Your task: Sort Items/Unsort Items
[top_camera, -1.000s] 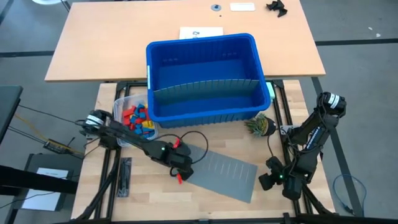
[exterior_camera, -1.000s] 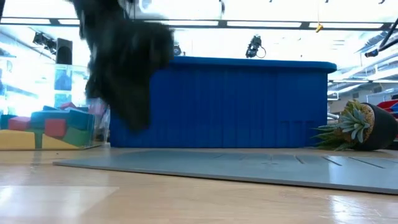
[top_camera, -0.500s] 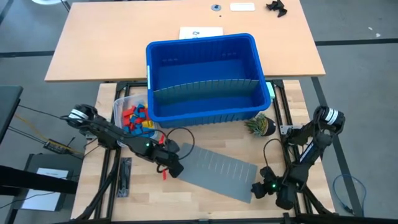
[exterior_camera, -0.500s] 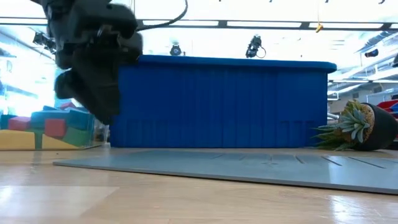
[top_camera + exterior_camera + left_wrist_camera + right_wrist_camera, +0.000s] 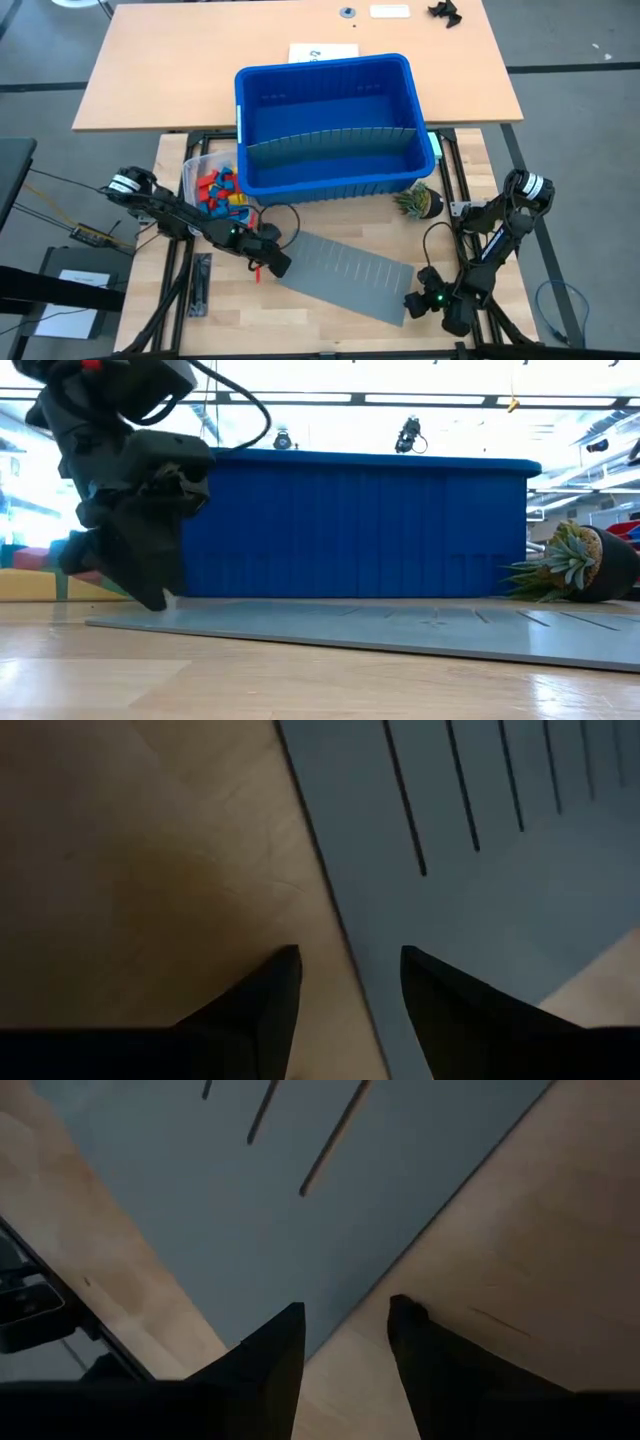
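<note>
A grey slotted divider sheet (image 5: 345, 275) lies flat on the table in front of the blue bin (image 5: 326, 182). My left gripper (image 5: 268, 264) is low at the sheet's left end, open; the sheet's edge (image 5: 345, 945) runs between its fingertips. My right gripper (image 5: 412, 303) is low at the sheet's near right corner, open, its fingertips either side of the sheet's edge (image 5: 350, 1305). The items, small red, blue and yellow blocks (image 5: 222, 192), lie in a clear tub (image 5: 192, 168) left of the bin. My left gripper slants down at the sheet's left end (image 5: 165, 603), where its fingertips reach table height. Whether they touch the sheet I cannot tell. My right gripper slants down over the sheet's near right edge, and I cannot tell whether it touches it.
The blue bin holds an upright grey divider (image 5: 330, 142) across its middle. A small potted plant (image 5: 420, 201) lies tipped on its side right of the bin. A second, larger table (image 5: 180, 70) stands behind.
My left gripper has gone down and toward the table's left edge, rolling as it went, from over the sheet to its left end. My right gripper has sunk toward the sheet's near right corner, then stayed still. The sheet has not moved.
</note>
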Robot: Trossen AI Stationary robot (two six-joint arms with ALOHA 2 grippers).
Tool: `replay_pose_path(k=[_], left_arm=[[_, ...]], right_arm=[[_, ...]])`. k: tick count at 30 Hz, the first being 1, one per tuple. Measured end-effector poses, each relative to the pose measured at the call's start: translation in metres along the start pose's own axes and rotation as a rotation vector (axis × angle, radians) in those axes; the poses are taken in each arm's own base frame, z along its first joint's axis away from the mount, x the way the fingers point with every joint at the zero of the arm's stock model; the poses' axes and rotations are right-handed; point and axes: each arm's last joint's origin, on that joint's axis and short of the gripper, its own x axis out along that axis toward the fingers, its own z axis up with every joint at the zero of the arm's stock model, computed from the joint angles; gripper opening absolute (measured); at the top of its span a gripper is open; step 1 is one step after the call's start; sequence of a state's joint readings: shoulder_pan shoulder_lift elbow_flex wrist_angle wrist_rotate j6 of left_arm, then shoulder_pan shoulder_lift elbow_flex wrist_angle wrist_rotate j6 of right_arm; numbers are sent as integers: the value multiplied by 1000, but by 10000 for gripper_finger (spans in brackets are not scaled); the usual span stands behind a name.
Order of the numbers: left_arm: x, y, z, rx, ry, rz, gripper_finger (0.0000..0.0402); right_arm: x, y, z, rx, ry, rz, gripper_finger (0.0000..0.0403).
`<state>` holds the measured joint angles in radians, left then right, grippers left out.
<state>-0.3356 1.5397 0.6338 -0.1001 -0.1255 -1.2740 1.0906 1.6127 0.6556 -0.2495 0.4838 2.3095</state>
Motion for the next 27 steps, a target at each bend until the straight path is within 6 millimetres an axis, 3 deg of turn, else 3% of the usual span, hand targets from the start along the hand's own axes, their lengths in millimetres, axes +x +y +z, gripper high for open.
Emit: replay_pose_path(k=[5, 13, 27], left_arm=[[4, 10, -3, -21, 9, -19, 186], [23, 8, -6, -24, 51, -67, 186], [24, 7, 0, 16, 67, -138, 186]], right_arm=[[2, 1, 5, -4, -30, -13, 158], [6, 5, 12, -16, -51, -34, 153], [11, 2, 10, -36, -107, 6, 150]])
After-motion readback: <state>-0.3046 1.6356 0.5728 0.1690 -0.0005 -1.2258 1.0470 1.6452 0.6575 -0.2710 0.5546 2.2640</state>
